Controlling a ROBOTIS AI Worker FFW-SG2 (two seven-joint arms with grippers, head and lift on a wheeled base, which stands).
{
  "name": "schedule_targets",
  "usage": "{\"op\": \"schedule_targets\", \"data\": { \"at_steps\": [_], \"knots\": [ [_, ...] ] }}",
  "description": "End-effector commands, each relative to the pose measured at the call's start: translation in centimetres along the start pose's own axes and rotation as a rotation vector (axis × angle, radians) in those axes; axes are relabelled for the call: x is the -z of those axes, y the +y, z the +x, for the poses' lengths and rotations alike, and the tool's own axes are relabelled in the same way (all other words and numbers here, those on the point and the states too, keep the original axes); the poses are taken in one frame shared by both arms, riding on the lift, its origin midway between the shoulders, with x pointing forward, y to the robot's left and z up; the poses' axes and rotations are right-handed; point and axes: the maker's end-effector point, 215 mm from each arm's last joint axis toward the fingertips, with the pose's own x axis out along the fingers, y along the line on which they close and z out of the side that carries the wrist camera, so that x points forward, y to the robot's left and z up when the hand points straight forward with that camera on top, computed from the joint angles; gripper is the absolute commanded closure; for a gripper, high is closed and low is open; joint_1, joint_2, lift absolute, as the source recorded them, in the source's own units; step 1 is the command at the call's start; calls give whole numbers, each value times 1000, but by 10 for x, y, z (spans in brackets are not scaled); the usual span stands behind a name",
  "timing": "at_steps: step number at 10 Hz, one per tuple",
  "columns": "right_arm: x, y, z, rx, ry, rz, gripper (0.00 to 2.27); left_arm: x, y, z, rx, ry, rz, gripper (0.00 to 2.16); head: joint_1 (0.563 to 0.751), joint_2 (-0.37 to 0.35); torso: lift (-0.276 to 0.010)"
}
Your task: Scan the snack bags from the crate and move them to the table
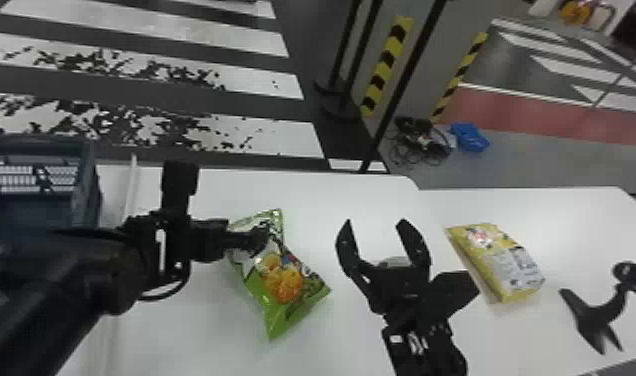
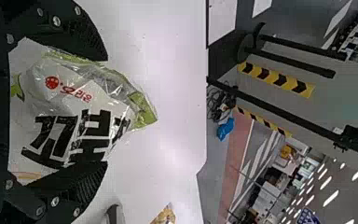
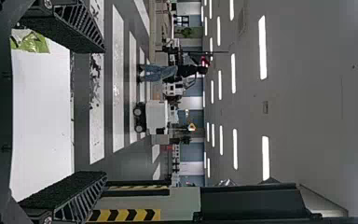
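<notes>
In the head view, my left gripper (image 1: 258, 241) reaches in from the left over the upper part of a green and white snack bag (image 1: 284, 285). The same bag (image 2: 81, 107) fills the space between the fingers of my left gripper (image 2: 106, 112) in the left wrist view, held from both sides. My right gripper (image 1: 377, 225) stands open just right of that bag, its fingers wide apart. The right wrist view has my right gripper (image 3: 105, 112) with nothing between its tips. A yellow snack bag (image 1: 502, 265) lies on the white table (image 1: 362, 195), right of the right gripper.
A dark blue crate (image 1: 89, 200) stands at the far left. At the table's right side is a black object (image 1: 614, 300) with a rounded head. Behind the table are black poles (image 1: 407, 70) and, on the floor, cables (image 1: 419, 140) beside a blue item (image 1: 469, 137).
</notes>
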Motion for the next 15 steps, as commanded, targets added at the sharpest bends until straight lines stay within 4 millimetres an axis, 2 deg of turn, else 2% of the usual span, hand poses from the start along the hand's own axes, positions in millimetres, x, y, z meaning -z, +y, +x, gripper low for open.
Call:
{"op": "schedule_targets", "data": {
  "at_steps": [1,3,4,5,6,8,10,12,14,15],
  "knots": [
    [0,1,0,-1,0,2,53,7,-2,3,3,0,4,36,695,-350,-95],
    [0,2,-1,-3,-1,3,53,2,-7,2,13,-21,9,36,695,-350,-95],
    [1,1,-2,-1,2,2,53,-3,-17,1,24,-40,29,36,695,-350,-95],
    [1,1,-2,-1,0,3,53,-7,-20,-1,-15,-46,116,36,695,-350,-95],
    [-1,0,-3,0,-6,3,53,-16,-12,-5,-79,-45,208,36,695,-350,-95],
    [-1,-2,-4,3,-6,5,53,-20,-23,-6,-121,-32,317,36,695,-350,-95],
    [0,-3,-4,2,-5,3,53,-36,-40,-15,-139,-90,354,36,695,-350,-95],
    [2,-4,-3,3,-2,9,53,-67,-45,-41,-148,-187,309,36,695,-350,-95],
    [3,-6,-2,3,1,9,53,-91,-9,-87,-198,-259,254,36,695,-350,-95],
    [5,-7,-3,3,5,9,53,-95,14,-115,-233,-277,235,36,695,-350,-95]
  ]
}}
